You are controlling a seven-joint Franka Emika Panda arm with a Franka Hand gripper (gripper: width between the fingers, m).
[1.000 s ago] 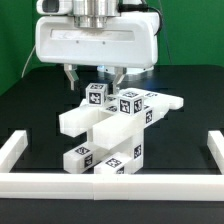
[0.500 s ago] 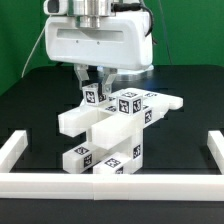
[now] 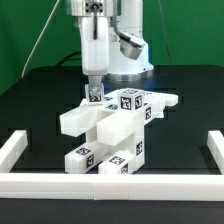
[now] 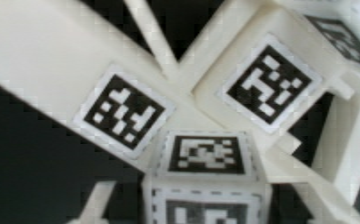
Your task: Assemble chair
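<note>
gripper (image 3: 93, 88) low on the chair (image 3: 112, 128) top peg, pinching it | step: screw in peg | advice: keep it straight, avoid tilting stack

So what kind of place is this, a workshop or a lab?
Most likely a robotics lab test bench: a black table fenced by white border rails, chair parts carrying square marker tags, and a robot arm's end effector over them.

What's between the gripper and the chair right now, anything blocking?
Nothing visible. The gripper is right at the top tagged block of the chair, with no other object between them. The fingers are closed on the block.
</note>
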